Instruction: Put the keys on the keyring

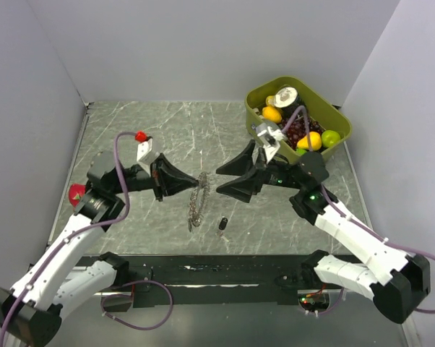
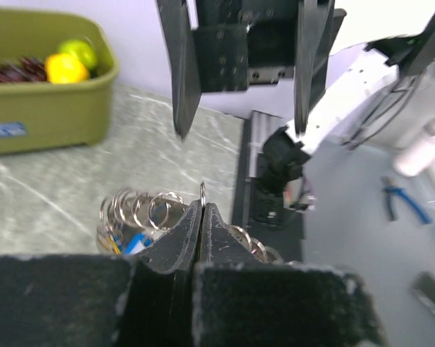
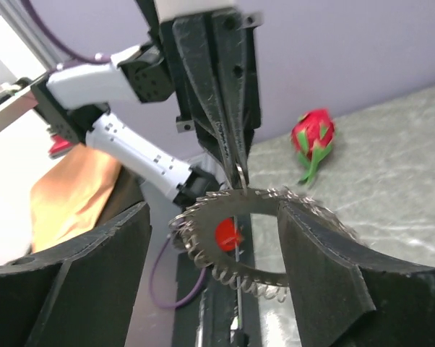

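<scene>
Left gripper (image 1: 192, 183) is reaching toward the middle of the grey marbled table (image 1: 138, 123), its two black fingers (image 2: 178, 242) pressed together on the upper edge of the thin grey coiled metal keyring (image 1: 197, 204). We are seeing the pinch in both wrist views, where a single loop of wire is standing up between the closed fingertips. A red dragon fruit (image 1: 76, 194) is lying on the table beside the left arm, well apart from the ring.

The keyring is hanging in the air, tilted, between the two grippers. Its lower end is not touching the table. A blue plastic key head (image 2: 134, 242) is showing among the coils under the left fingers, and a red plastic key head (image 3: 227, 233) is showing through the ring's opening. We cannot tell whether either is threaded on. A small black-headed key (image 1: 222, 225) is lying on the table just right of the ring's lower end, apart from it.

Right gripper (image 1: 217, 181) is facing the left one with its fingers spread wide, holding nothing, and the ring's top is sitting near the gap between them. Behind the right arm, at the far right corner, an olive-green plastic bin (image 1: 324, 101) is holding yellow and green fruit (image 1: 310, 141).
</scene>
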